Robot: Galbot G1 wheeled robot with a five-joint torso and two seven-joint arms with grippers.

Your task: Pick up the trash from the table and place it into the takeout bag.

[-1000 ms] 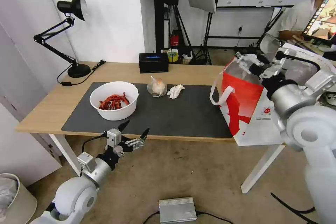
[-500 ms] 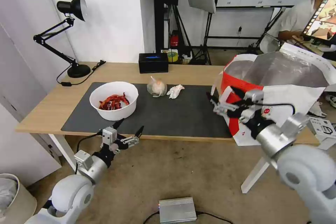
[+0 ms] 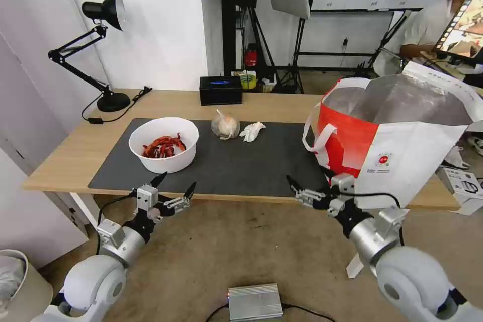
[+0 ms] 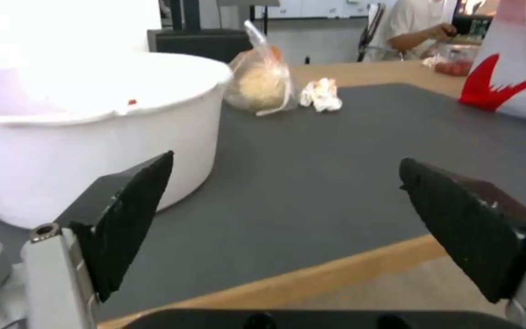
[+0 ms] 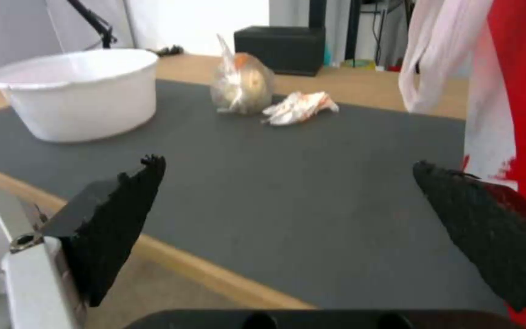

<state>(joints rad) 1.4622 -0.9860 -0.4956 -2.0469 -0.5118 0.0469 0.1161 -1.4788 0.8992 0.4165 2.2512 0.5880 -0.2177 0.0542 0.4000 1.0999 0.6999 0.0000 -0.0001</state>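
Both grippers, left [image 3: 174, 185] and right [image 3: 308, 185], spread, empty; takeout bag [image 3: 402, 146] contents seemingly hidden.

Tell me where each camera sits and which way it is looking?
Head view: high on the robot, looking down at the table; left gripper and right gripper show below its near edge.
Left wrist view: behind the open left gripper, facing the white bowl.
Right wrist view: behind the open right gripper, facing the dark mat beside the takeout bag.
Shared: all show the knotted bag and tissue.
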